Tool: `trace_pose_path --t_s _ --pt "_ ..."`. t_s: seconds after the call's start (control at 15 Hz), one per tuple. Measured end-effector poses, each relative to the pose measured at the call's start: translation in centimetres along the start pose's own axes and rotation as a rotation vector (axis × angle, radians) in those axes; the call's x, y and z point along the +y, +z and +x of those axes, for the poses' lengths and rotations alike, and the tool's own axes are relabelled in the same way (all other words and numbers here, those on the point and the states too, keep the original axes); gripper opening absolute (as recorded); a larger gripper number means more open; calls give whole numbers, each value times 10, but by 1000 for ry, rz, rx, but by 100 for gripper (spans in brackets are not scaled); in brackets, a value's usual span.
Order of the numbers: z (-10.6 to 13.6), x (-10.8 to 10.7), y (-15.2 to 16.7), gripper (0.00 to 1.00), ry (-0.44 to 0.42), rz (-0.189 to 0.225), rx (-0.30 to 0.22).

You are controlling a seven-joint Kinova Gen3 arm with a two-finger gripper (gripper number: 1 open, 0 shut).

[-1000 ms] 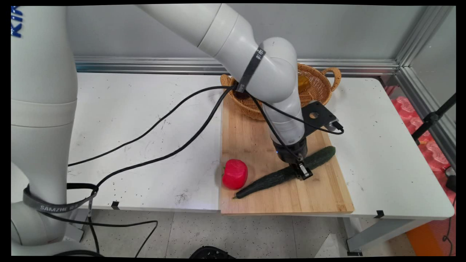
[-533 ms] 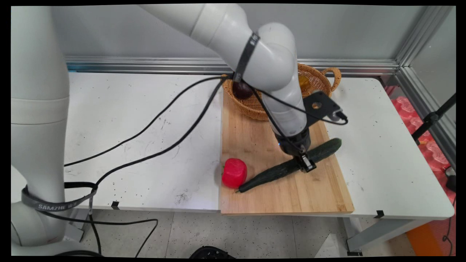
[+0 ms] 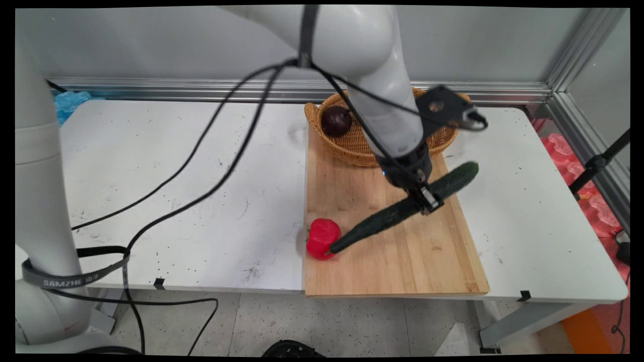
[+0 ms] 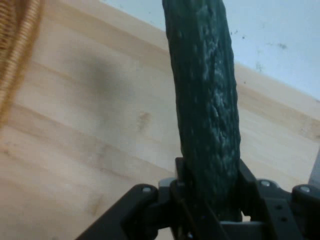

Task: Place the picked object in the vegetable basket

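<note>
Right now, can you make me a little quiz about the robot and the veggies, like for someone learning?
1. True or false: the gripper holds the cucumber near its middle.
2. What is in the basket? A) a dark round fruit B) a banana C) a cup
3. Fill in: the cucumber's low tip is by the red ____, on the board.

Key: 1 true, its fingers squeeze the cucumber from both sides. 2 A. 3 pepper; I cannot tell if they touch.
</note>
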Motion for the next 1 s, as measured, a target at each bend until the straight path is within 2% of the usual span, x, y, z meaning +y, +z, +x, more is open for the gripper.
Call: trace_pose_path --t_s 0.33,0.67,1.0 --pt "2 -16 -53 0 36 28 31" --pt "10 -61 -100 0 150 89 55" --pt "27 -104 -117 0 187 154 72"
